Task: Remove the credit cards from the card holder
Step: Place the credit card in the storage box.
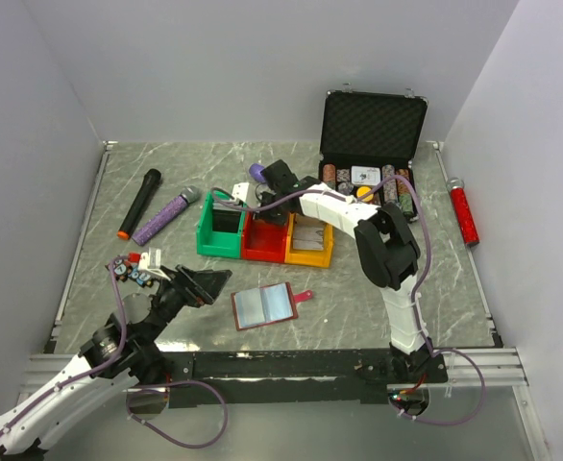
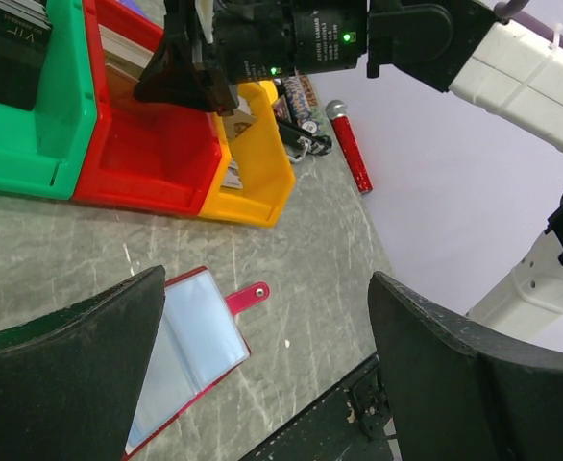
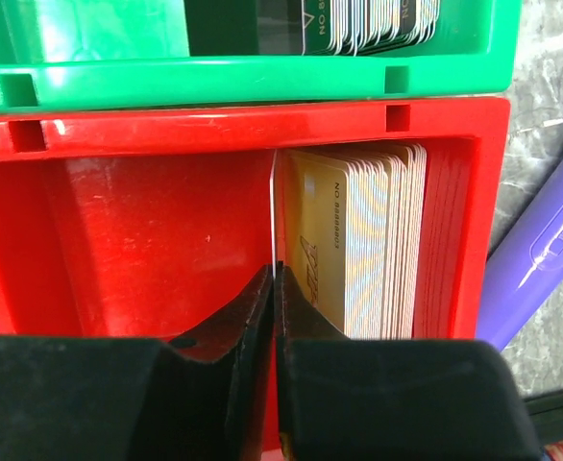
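Observation:
The card holder (image 1: 262, 307) lies open and flat on the table, pale sleeves up, its snap tab (image 1: 305, 296) pointing right. It also shows in the left wrist view (image 2: 190, 351). My left gripper (image 1: 205, 285) is open and empty, just left of the holder and apart from it; in its own view (image 2: 267, 288) the jaws stand wide. My right gripper (image 1: 274, 200) is over the red bin (image 1: 265, 248). In its wrist view (image 3: 275, 271) the jaws are shut on a thin card (image 3: 274, 206) seen edge-on, beside a stack of gold cards (image 3: 358, 240) standing in the red bin (image 3: 147, 230).
A green bin (image 1: 219, 235) with cards and a yellow bin (image 1: 308, 252) flank the red one. An open black chip case (image 1: 371, 134) stands at the back right. A black microphone (image 1: 139, 204) and a purple one (image 1: 166, 215) lie at left, a red cylinder (image 1: 465, 211) at right.

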Robot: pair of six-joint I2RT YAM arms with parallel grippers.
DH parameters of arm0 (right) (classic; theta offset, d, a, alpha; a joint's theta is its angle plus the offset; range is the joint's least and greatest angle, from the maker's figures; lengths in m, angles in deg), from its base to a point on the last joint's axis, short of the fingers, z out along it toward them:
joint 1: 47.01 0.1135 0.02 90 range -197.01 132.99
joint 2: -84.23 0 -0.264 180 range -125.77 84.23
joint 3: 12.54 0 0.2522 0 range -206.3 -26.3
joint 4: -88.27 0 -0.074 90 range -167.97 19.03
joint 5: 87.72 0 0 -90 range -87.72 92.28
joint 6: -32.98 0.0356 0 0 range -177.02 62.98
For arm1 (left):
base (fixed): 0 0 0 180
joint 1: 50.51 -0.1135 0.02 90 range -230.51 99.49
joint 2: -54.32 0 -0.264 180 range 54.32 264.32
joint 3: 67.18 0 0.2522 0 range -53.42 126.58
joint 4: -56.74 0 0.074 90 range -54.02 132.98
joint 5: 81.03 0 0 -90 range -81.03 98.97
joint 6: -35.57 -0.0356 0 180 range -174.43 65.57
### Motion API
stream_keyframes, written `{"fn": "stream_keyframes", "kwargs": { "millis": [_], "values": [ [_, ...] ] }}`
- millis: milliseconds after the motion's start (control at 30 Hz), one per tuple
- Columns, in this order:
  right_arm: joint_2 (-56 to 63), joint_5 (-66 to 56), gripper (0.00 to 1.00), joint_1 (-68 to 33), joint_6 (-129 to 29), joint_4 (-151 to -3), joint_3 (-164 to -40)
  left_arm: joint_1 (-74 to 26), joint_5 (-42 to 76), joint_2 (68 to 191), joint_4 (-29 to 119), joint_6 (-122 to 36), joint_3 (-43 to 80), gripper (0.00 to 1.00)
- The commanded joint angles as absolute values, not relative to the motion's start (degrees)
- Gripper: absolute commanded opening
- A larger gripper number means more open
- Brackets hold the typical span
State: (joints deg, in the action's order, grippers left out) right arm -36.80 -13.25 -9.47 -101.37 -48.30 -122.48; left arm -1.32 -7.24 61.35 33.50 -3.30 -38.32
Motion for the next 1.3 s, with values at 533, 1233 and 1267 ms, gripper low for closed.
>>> {"fn": "stream_keyframes", "kwargs": {
  "millis": [533, 1233, 1267],
  "values": [
    [-33.0, -4.1, 0.41, -9.2, -98.3, -53.0, -123.3, -1.5, -6.1, 62.4, 36.8, -3.7, -38.2, 0.91],
    [-32.6, 4.9, 0.43, -9.2, -96.7, -58.5, -125.3, -1.4, -5.8, 62.8, 37.0, -3.9, -37.9, 0.91],
    [-32.9, 5.1, 0.43, -9.2, -96.8, -58.5, -125.5, -1.4, -5.7, 62.5, 36.9, -3.8, -38.0, 0.91]
  ]
}}
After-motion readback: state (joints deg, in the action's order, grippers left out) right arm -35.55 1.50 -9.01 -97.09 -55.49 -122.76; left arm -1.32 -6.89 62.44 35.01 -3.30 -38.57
